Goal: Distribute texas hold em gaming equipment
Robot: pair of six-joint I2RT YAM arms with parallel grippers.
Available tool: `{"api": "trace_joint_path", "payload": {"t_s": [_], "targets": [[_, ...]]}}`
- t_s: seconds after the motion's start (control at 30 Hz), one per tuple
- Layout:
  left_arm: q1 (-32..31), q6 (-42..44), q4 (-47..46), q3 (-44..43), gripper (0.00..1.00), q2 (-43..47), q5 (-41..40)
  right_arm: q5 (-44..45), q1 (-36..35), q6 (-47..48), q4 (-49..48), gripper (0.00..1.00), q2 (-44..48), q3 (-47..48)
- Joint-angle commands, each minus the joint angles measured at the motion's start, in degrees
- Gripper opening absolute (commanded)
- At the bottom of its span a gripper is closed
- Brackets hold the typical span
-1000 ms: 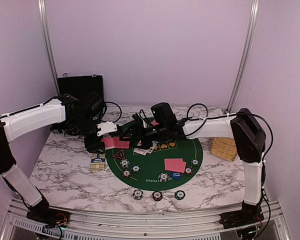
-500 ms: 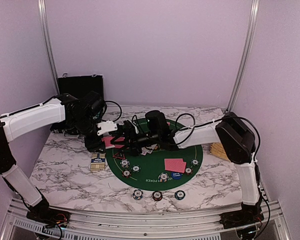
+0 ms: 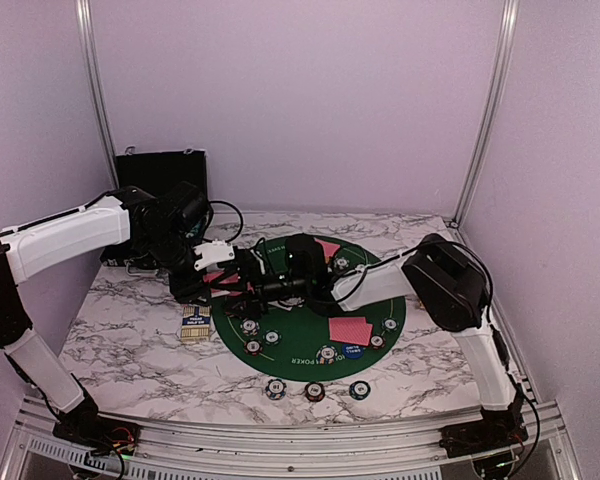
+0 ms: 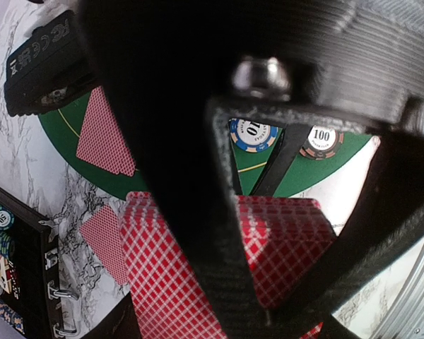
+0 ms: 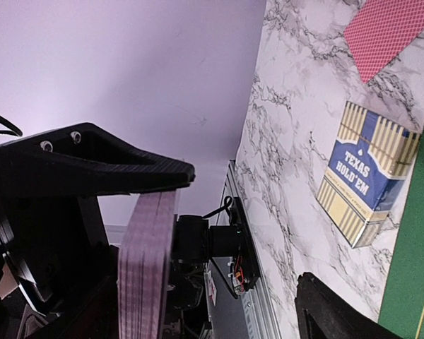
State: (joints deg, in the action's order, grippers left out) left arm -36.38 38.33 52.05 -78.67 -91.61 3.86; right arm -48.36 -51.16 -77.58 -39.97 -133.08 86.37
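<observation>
Green mat (image 4: pixel 318 176); poker chips (image 4: pixel 253 134) show numerals only in left wrist.

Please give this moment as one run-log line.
left tool: shut on card deck | right tool: open, at deck | card box: on table beside mat

Card box (image 3: pixel 196 323) lies left of mat (image 3: pixel 292 337); three chips (image 3: pixel 315 390) before it.

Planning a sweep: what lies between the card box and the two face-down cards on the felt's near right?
Three chips on the green felt, seen in the top view.
</observation>
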Motion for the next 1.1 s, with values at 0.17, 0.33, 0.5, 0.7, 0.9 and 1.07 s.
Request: {"api": "trace_joint_path", "payload": {"t_s": [0.17,0.33,0.5,0.7,0.9,1.07], "targets": [[0.0,-0.3,-0.1,-0.9,0.00,0.6,1.5,0.2,-0.7,-4.8,-6.2,0.84,-3.1,5.3],[0.0,-0.3,-0.2,-0.9,0.00,0.6,1.2,0.3,-0.7,-6.4,-6.7,0.83,-5.1,7.0],[0.0,-0.3,-0.1,-1.0,0.00,0.4,1.2,0.3,-0.9,-7.3,-6.7,0.80,-6.8,9.1],[0.0,-0.2,-0.1,-0.8,0.00,0.7,1.1,0.6,-0.4,-7.5,-5.3,0.73,-7.9,9.7],[0.0,0.1,-0.1,-0.3,0.00,1.4,0.6,1.7,1.2,-3.7,-1.3,0.66,-4.6,5.7],[0.0,0.1,-0.1,-0.1,0.00,1.3,0.5,1.8,2.3,-1.6,-0.8,0.59,-1.4,1.3]]}}
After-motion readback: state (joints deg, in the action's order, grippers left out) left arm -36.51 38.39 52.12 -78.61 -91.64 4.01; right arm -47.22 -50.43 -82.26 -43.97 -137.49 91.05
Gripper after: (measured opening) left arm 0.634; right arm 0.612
